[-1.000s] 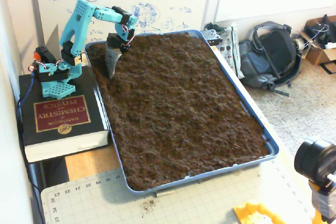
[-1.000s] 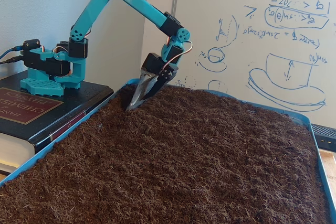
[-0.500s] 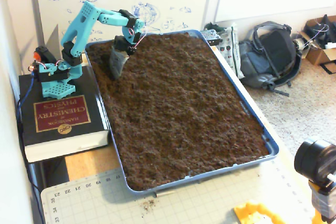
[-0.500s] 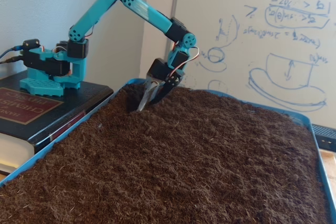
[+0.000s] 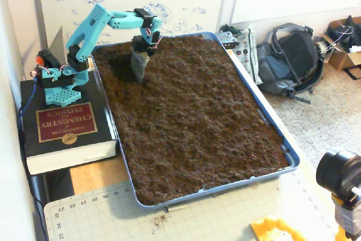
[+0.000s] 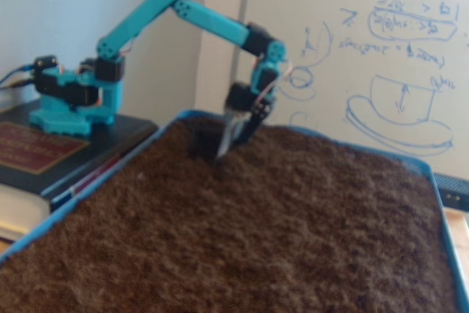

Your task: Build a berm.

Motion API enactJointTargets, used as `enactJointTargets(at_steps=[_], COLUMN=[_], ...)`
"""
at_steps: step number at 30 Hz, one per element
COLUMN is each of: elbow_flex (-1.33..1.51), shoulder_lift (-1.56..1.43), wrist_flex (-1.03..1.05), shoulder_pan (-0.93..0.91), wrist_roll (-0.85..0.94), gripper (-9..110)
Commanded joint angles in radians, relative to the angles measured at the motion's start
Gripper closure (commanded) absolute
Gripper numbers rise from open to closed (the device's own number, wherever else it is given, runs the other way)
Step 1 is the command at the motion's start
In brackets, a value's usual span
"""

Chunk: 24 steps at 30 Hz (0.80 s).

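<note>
Teal arm [image 5: 98,21] stood on a thick chemistry handbook [image 5: 65,131] at the left edge of the table [image 5: 90,176] in one fixed view. The arm reached out over the far left corner of a blue tray [image 5: 282,148] filled edge to edge with dark-brown crumbly soil [image 5: 192,105].

End effector [image 5: 139,70] pointed downward, tip touching or just entering the soil near the tray's far end. In the other fixed view the end effector [image 6: 223,148] appeared blurred; its two fingers looked close together, but I could not tell whether they were fully closed. Nothing visibly held.

A darker hollow [image 5: 119,67] lay just left of the tip in the first fixed view. No distinct berm could be made out; the soil surface looked roughly level and lumpy across the tray.

A whiteboard [image 6: 381,56] with blue sketches stood behind the tray. A grey backpack [image 5: 293,57] lay on the carpet to the right. A cutting mat [image 5: 186,221] sat at the near edge.
</note>
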<state>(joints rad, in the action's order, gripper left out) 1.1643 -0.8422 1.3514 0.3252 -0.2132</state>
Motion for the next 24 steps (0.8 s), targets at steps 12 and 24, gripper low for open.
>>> enactJointTargets(at_steps=[12,24], elbow_flex=[-0.169,-0.172], shoulder_lift=[-0.176,-0.345], wrist_flex=[-0.023,-0.023], shoulder_pan=[-0.158,-0.187], wrist_roll=[0.16,0.167], gripper=[101,101])
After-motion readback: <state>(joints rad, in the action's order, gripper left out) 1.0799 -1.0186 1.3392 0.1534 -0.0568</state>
